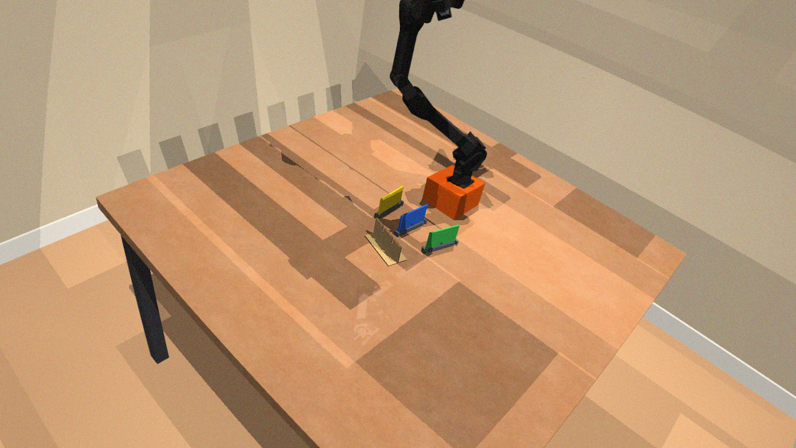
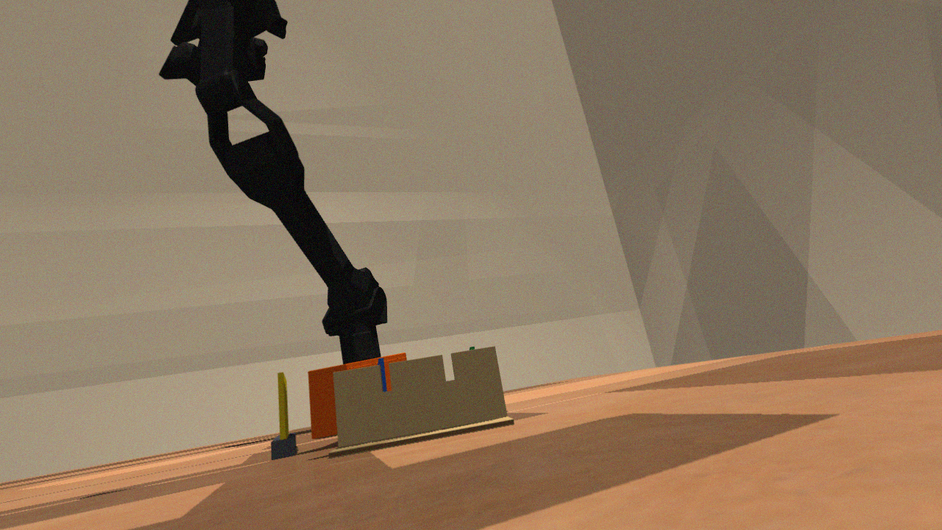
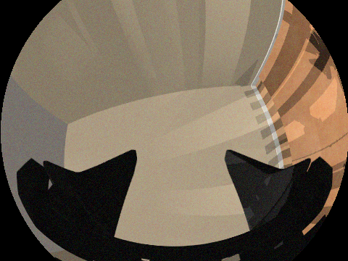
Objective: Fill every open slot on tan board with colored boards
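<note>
"At six o'clock in the wrist view, how is the gripper faring?"

"Its fingers are standing wide apart, holding nothing; the arm is rising high above the table."

"And the job?"

"Apparently unstarted; yellow, blue and green boards are waiting in holders, from twelve to three o'clock of the tan board in the top view; two visible slots are gaping, awaiting boards."

One tan board, three colored boards, three holders, one arm.
</note>
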You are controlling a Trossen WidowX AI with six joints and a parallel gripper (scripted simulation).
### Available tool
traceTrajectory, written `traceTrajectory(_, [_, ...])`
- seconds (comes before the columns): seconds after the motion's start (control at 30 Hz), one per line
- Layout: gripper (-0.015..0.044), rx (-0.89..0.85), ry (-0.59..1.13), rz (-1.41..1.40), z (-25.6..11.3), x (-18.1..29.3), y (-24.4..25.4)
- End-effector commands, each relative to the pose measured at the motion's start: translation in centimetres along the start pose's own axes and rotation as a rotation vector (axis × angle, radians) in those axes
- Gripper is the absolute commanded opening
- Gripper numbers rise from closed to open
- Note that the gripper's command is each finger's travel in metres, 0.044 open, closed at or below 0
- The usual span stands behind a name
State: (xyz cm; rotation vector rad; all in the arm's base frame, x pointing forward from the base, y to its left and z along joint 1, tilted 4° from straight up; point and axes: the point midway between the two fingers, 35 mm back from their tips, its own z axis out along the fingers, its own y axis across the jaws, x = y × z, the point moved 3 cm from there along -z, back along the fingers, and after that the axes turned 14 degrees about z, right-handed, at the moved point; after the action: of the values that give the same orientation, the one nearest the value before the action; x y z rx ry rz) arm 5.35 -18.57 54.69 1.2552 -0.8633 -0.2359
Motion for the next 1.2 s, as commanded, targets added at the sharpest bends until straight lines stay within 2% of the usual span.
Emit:
traceTrajectory(0.0, [0.0374,-0.004,-0.007,0.000,0.1,-0.2,0.1])
traceTrajectory(0.23, [0.0190,-0.145,-0.277,-0.018,2.1,-7.7,4.3])
traceTrajectory(0.27, [0.0184,-0.164,-0.322,-0.021,2.2,-8.9,4.9])
traceTrajectory(0.4, [0.0184,-0.203,-0.441,-0.067,2.2,-11.7,6.0])
traceTrajectory(0.63, [0.0184,-0.287,-0.860,-0.159,-0.8,-20.6,8.7])
traceTrajectory(0.7, [0.0184,-0.293,-0.905,-0.163,-1.4,-21.5,8.9])
traceTrajectory(0.97, [0.0184,-0.292,-1.430,-0.160,-10.4,-28.9,9.1])
traceTrajectory(1.03, [0.0184,-0.287,-1.473,-0.154,-11.3,-29.3,9.0])
traceTrajectory(1.17, [0.0184,-0.243,-1.717,-0.102,-16.7,-30.8,7.4])
